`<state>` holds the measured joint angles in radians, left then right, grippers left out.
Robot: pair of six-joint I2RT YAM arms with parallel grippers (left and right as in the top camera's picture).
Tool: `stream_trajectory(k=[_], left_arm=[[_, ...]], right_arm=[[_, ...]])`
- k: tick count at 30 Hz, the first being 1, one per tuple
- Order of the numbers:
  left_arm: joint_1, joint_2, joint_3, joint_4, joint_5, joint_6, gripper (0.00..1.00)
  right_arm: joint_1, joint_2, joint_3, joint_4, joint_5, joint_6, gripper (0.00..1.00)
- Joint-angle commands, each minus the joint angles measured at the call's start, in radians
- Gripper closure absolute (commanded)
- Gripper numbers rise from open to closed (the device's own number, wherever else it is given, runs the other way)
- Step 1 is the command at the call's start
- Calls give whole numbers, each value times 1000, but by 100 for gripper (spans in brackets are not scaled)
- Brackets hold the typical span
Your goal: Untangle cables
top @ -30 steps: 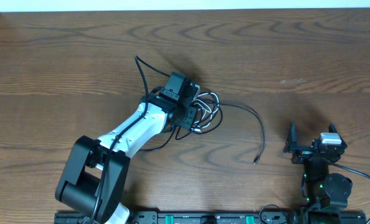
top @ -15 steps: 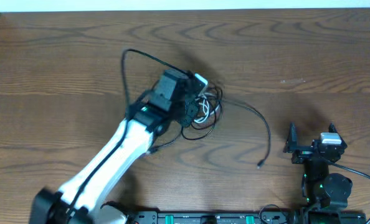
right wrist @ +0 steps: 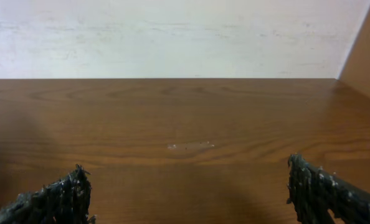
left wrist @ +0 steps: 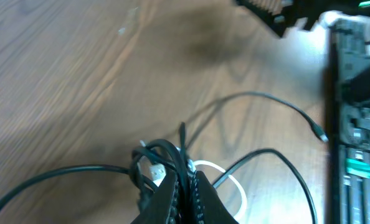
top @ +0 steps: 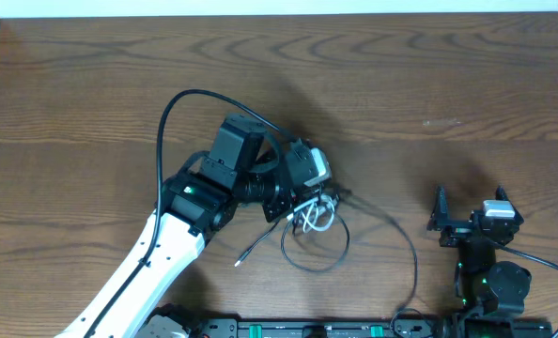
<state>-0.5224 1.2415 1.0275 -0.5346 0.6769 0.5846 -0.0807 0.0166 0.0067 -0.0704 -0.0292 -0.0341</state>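
Observation:
A tangle of thin black cables [top: 309, 246] with a short white cord [top: 315, 218] hangs above the wooden table near the middle. My left gripper [top: 302, 199] is shut on the knot of black cables [left wrist: 172, 158] and holds the bundle. In the left wrist view the white cord [left wrist: 232, 183] loops just beyond the fingers [left wrist: 186, 186]. One black cable trails right to a small plug [left wrist: 319, 134]; another ends in a plug [top: 240, 263] at the lower left. My right gripper [top: 472, 208] is open and empty at the lower right, away from the cables; its fingers frame bare table [right wrist: 185, 186].
The wooden table [top: 467, 84] spreads out on all sides. A thick black cable fixed to the left arm [top: 166, 122] arcs up at the left. The robot base rail [top: 307, 329] runs along the front edge. A white wall [right wrist: 172, 37] stands behind the table.
My left gripper has swung up and to the right, dragging the cable bundle with it toward the front. The long black cable's end moved toward the front edge. The right arm has not moved.

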Motion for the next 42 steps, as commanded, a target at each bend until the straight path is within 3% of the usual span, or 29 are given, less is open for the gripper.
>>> stream_trajectory(k=[1,5,11,14,16,20,28,32,40,41,42], left_arm=[[-28,-8,26,2,102,51,92],[-58,-8,26,25,114,50,92],[-60,-8,26,137,345,50,92],[-60,-8,26,212,423,47,92],[-60,-8,26,254,457,47,92],[-60,-8,26,271,457,47,92],[-60,-7,24,260,457,47,92],[-60,-7,24,259,456,47,92],[-60,10,24,87,217,47,92],[-60,18,24,66,167,45,87],[-60,32,24,41,79,5,71]], right_arm=[[6,-8,-1,-5,4,-8,1],[6,-8,-1,-2,0,-8,1],[6,-8,-1,15,-12,0,1],[6,-8,-1,41,-113,47,1],[6,-8,-1,105,-290,46,1],[6,-8,-1,242,-589,-49,1],[6,-8,-1,359,-932,-80,1],[6,-8,-1,349,-938,-80,1],[6,-8,-1,230,-849,-80,1],[6,-8,-1,217,-819,-79,1],[6,-8,-1,195,-748,-76,1]])
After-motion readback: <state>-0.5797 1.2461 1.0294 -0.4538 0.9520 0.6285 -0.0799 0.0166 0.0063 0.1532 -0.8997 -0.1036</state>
